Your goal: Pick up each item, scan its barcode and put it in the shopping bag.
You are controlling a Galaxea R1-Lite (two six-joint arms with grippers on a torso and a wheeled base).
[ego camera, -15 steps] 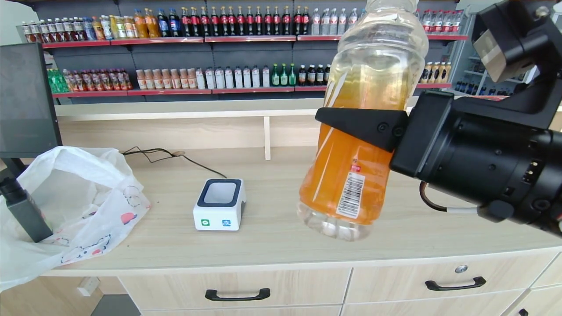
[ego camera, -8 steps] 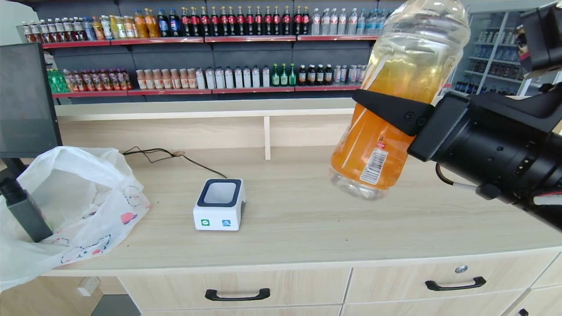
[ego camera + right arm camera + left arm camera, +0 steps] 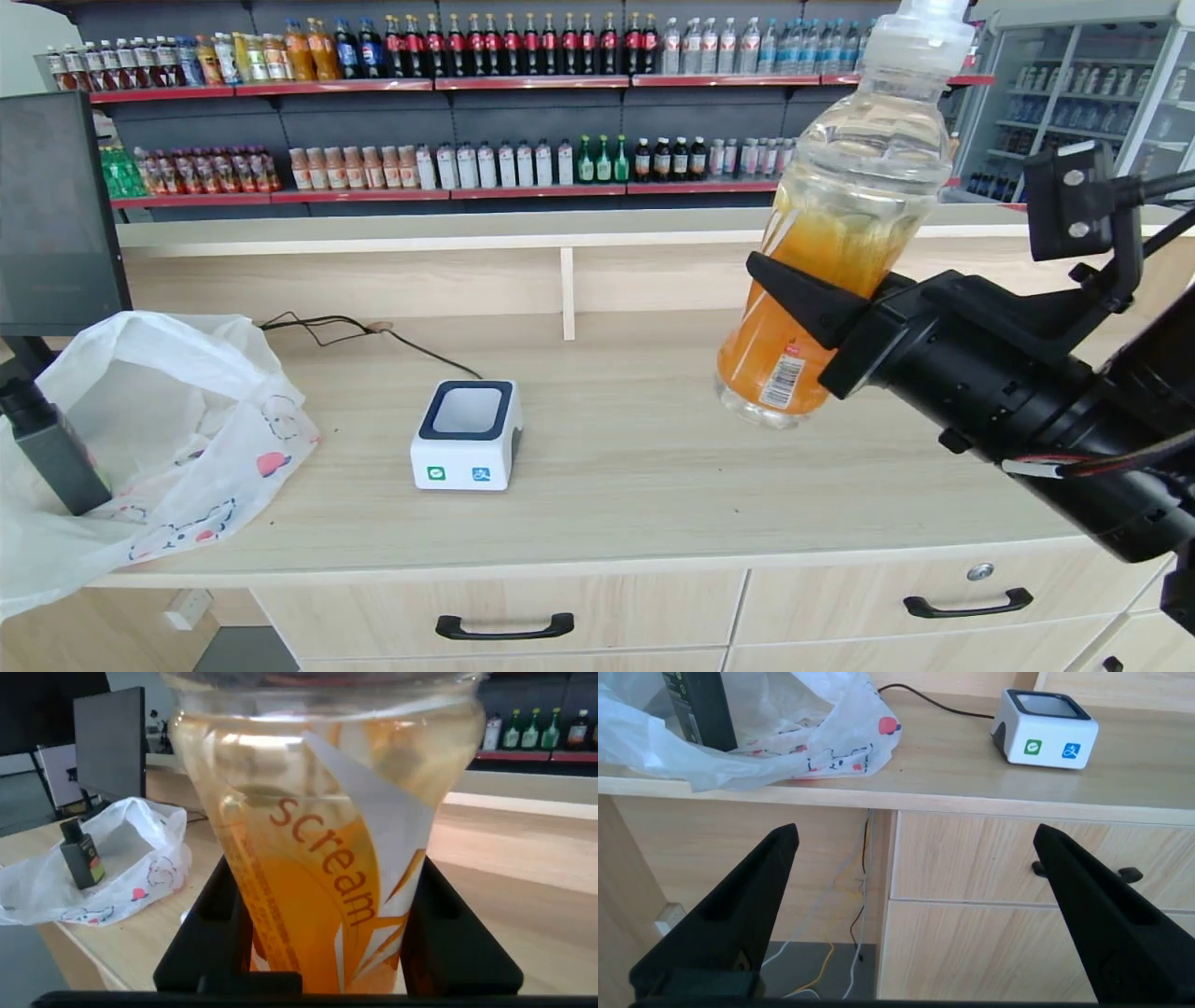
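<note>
Right gripper (image 3: 814,310) squeezes the bottle (image 3: 845,233) over the wood counter (image 3: 616,485). Left gripper (image 3: 915,840) is wide open. Drink shelves (image 3: 373,89) stand behind.

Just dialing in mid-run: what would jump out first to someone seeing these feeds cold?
The orange drink bottle stands out first, tilted and held above the counter in the right hand on the robot's right, its barcode label facing the head camera. Next come the white scanner at mid-counter and the open shopping bag at the counter's left end.
</note>
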